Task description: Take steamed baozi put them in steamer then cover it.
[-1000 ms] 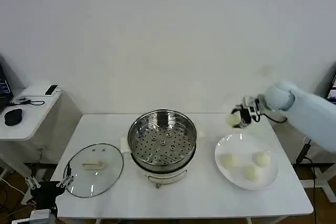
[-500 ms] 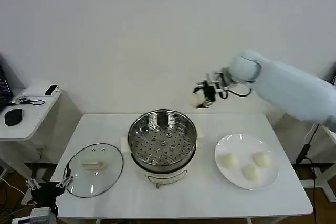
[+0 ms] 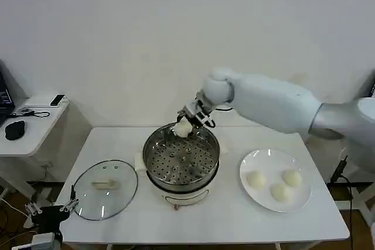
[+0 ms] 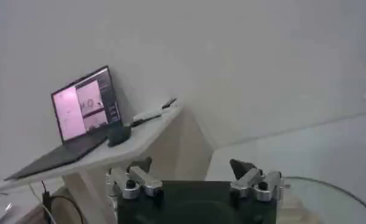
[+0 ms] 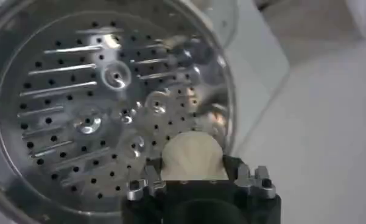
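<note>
Low at the frame's left corner, the left hand (image 3: 51,210) waits with fingers spread. On the white desk (image 3: 222,226) lie a clear glass lid (image 3: 104,189) and a flat white plate (image 3: 274,205) with three smooth buns. The shiny perforated steamer (image 3: 181,159) stands mid-desk. Above its far rim the right hand (image 3: 188,122) pinches one steamed baozi (image 3: 182,127).

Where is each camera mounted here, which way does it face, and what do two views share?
Head view: on the robot's head, looking forward and down at the table; the right arm reaches over the steamer, its end effector holding a baozi.
Left wrist view: on the left wrist, facing a side desk with a laptop; the left end effector sits open low down.
Right wrist view: on the right wrist, looking down into the steamer, with the end effector gripping the baozi.
Shared: head and right wrist views both show steamer and baozi.
</note>
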`<state>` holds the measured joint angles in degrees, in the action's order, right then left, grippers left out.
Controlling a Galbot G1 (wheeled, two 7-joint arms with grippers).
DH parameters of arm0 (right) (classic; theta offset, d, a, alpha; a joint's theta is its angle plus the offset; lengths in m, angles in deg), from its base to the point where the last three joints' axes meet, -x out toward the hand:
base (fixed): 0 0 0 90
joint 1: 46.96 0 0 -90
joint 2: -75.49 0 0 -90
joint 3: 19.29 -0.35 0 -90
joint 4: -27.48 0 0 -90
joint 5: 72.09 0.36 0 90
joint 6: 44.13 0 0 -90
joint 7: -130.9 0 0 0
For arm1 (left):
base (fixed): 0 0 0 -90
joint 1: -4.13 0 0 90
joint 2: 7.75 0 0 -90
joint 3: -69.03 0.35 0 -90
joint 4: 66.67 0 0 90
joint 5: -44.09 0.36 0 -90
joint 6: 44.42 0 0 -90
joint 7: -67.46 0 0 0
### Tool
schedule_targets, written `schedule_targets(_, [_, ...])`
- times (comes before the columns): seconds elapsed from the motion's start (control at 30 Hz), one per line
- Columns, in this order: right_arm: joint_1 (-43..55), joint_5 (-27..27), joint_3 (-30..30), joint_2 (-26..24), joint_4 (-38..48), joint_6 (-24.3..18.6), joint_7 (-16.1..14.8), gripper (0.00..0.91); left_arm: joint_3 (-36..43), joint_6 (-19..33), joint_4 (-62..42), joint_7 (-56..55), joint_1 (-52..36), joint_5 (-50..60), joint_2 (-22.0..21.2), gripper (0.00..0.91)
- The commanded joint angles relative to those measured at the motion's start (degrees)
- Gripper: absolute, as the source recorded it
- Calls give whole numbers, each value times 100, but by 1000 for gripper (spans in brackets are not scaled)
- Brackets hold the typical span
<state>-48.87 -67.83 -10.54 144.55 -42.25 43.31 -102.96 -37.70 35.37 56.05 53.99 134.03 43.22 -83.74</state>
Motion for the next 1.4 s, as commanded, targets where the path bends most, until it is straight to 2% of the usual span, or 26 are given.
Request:
schedule_targets(0.03, [-140, -940, 286, 432, 310, -1048, 100, 685, -7, -6, -67, -25, -4, -5, -9, 907])
schedule_targets(0.17, [-267, -1098, 257, 392, 336, -1297, 197, 685, 10, -6, -101, -24, -43, 11, -31, 907])
schedule_targets(0.33, [-440, -1608, 185, 439, 458, -1733, 422, 685, 62, -1, -150, -12, -67, 59, -30, 907])
schedule_targets(0.4, [-496, -1720, 117, 477, 549, -1837, 503, 725, 64, -1, -163, -12, -74, 62, -31, 907])
schedule_targets(0.77, [-531, -1908, 136, 671, 881, -2031, 565, 746, 101, 3, -181, -22, -82, 54, -26, 907])
schedule_targets(0.83, [-525, -1894, 129, 707, 953, -2049, 564, 806, 107, 7, -177, -25, -76, 54, -28, 907])
schedule_targets(0.87, [-518, -1885, 125, 712, 956, -2046, 558, 907, 108, 7, -175, -25, -71, 54, -25, 907])
schedule_targets(0.9, [-503, -1872, 125, 704, 932, -2043, 551, 907, 105, 9, -173, -24, -67, 54, -26, 907])
schedule_targets(1.07, [-154, -1303, 100, 438, 447, -1818, 483, 907, 93, 8, -159, -28, -54, 46, -10, 907])
schedule_targets(1.2, [412, -626, 71, -278, -341, -1318, 398, 907, 151, 7, -128, -12, -65, 43, 5, 907])
schedule_targets(1.27, [719, 160, 239, -836, -867, -854, 426, 907, 219, 3, -104, 12, -86, 52, 18, 907])
schedule_targets(1.33, [864, 552, 366, -1321, -1269, -547, 477, 907, 279, 1, -77, 52, -99, 55, 42, 907])
schedule_targets(1.4, [962, 708, 483, -1767, -1558, -304, 569, 907, 311, -2, -65, 153, -109, 61, 59, 907])
